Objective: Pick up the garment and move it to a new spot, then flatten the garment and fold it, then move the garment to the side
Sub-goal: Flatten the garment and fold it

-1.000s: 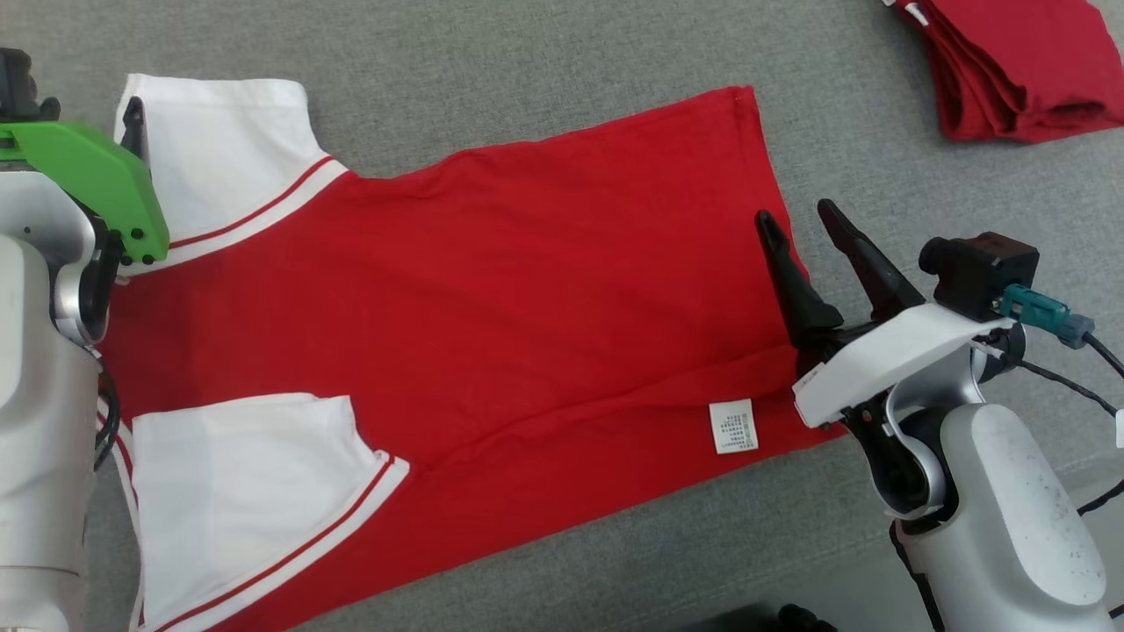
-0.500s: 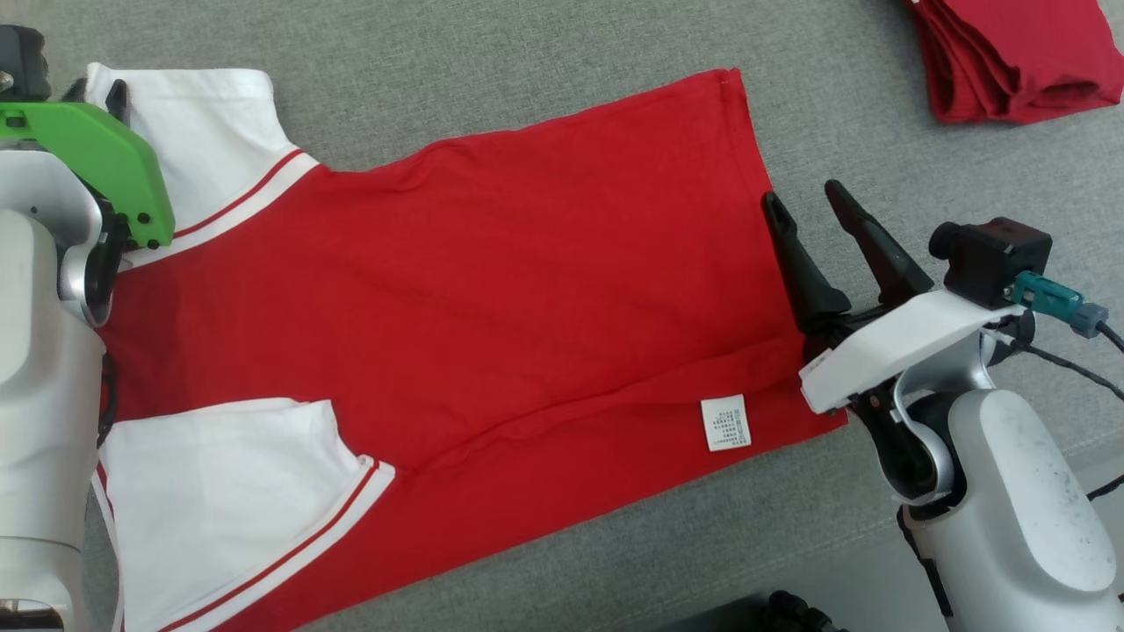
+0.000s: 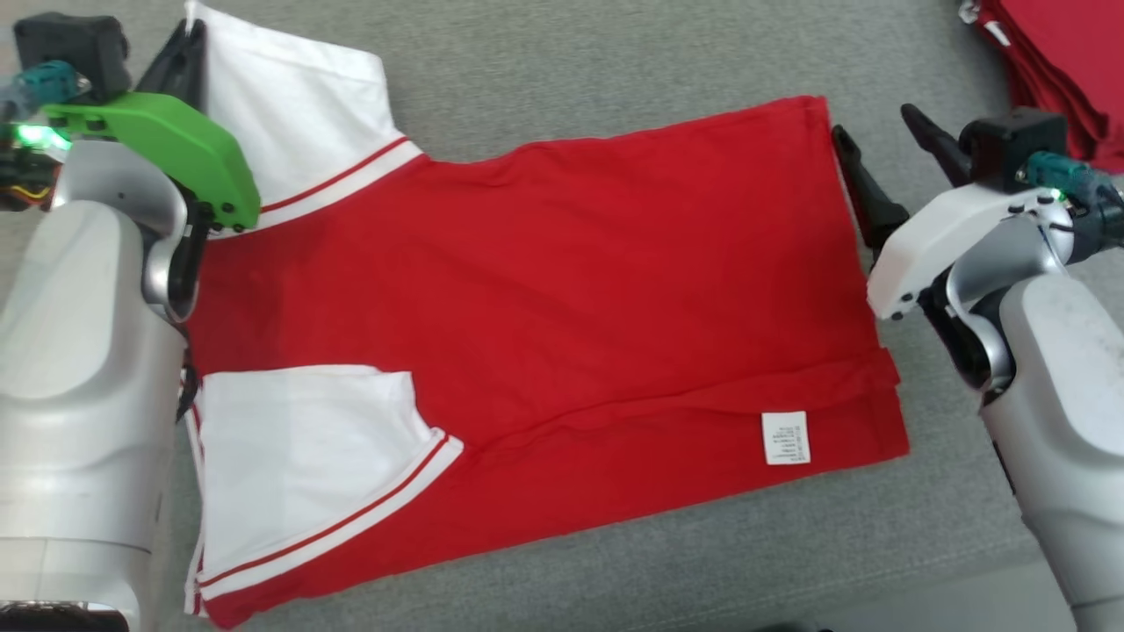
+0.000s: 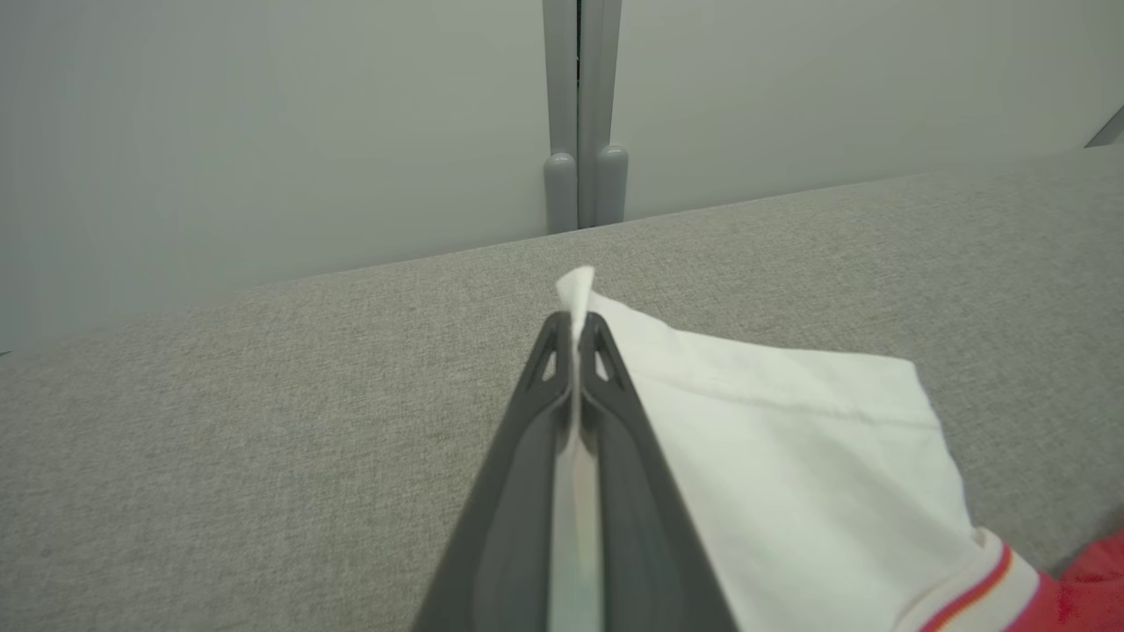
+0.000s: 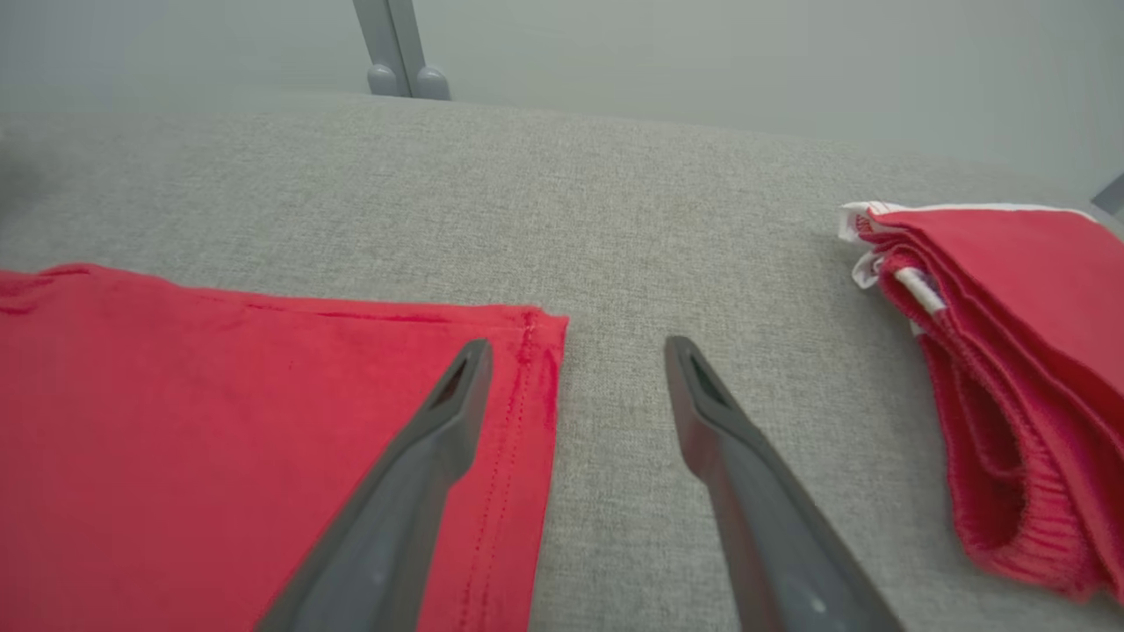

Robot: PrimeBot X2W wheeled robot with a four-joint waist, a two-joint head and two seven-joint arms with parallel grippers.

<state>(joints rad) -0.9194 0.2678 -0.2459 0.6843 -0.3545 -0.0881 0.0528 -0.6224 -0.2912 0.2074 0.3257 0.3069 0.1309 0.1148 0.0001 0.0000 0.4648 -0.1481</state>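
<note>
- Your red T-shirt point(image 3: 562, 298) lies spread almost flat on the grey upholstered surface point(image 3: 615, 53), with the sleeves to the left and the hem to the right. The flattening looks about done.
- Your left gripper point(image 4: 575, 329) has its fingers pinched together on the corner of the far white sleeve point(image 3: 299, 114).
- Your right gripper point(image 5: 577, 347) has its fingers apart, straddling the far hem corner point(image 5: 537, 329) and gripping nothing.
- What's left, I judge, is the rest of the folding and then moving the shirt aside, perhaps towards the folded red stack point(image 5: 1010, 351) at far right.
</note>
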